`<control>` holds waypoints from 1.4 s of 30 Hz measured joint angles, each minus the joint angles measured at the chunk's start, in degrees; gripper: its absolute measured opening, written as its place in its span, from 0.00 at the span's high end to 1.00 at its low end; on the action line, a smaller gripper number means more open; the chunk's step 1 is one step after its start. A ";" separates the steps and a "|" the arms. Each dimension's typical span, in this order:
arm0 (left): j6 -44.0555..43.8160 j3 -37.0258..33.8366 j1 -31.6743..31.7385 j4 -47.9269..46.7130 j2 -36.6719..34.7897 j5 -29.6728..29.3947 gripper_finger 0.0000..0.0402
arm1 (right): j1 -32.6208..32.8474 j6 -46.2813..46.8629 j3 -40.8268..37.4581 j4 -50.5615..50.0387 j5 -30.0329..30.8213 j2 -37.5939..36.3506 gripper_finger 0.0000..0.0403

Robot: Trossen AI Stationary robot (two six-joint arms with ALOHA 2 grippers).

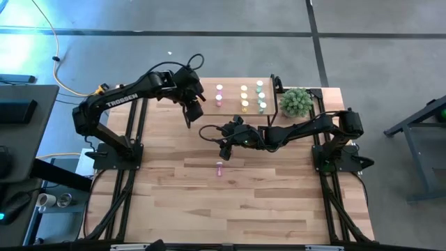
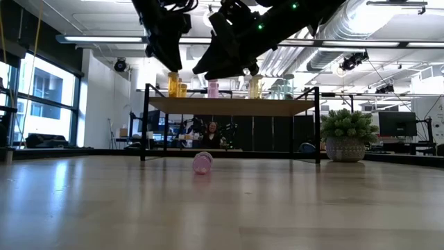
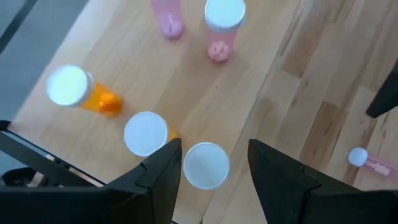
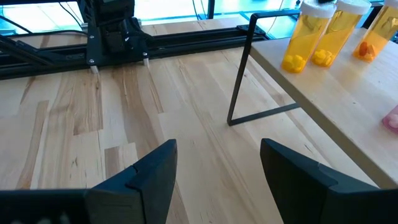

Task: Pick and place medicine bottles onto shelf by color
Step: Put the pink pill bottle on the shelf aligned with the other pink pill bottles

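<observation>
We see the table point(image 1: 174, 202) as the largest thing, with wide bare wood in front of the shelf point(image 1: 230, 108), which stands near the table's far edge beside a potted plant point(image 1: 296, 102). Upright medicine bottles point(image 1: 244, 97) stand on the shelf in groups: orange at the left end, then pink, yellow and green.

The left gripper point(image 3: 208, 165) hangs over the shelf's left end. Its fingers point(image 3: 158, 171) are spread about a white-capped bottle point(image 3: 205, 165) that stands between them; we cannot tell whether they touch it. Two orange bottles point(image 3: 78, 90) stand just beside it, near the shelf's left edge, and pink bottles point(image 3: 221, 28) stand farther along.

The right gripper point(image 4: 217, 174) hovers above the table in front of the shelf, near its black leg point(image 4: 239, 71). Its fingers point(image 4: 152, 171) are spread wide and hold nothing.

One pink bottle point(image 1: 220, 168) lies on its side on the open table, in front of the right gripper and well apart from the shelf.
</observation>
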 joint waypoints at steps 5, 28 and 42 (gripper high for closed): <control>-0.01 2.89 -0.02 -2.30 0.00 -0.16 0.57 | 0.00 0.00 0.00 -0.02 -0.01 0.00 0.45; -9.25 -16.94 -15.50 8.30 -23.36 -5.76 0.57 | 5.44 0.37 4.35 -6.47 -1.07 0.04 0.45; -24.43 -40.29 -31.66 24.73 -32.17 -13.98 0.57 | 5.92 21.52 15.03 -28.93 -5.26 0.02 0.45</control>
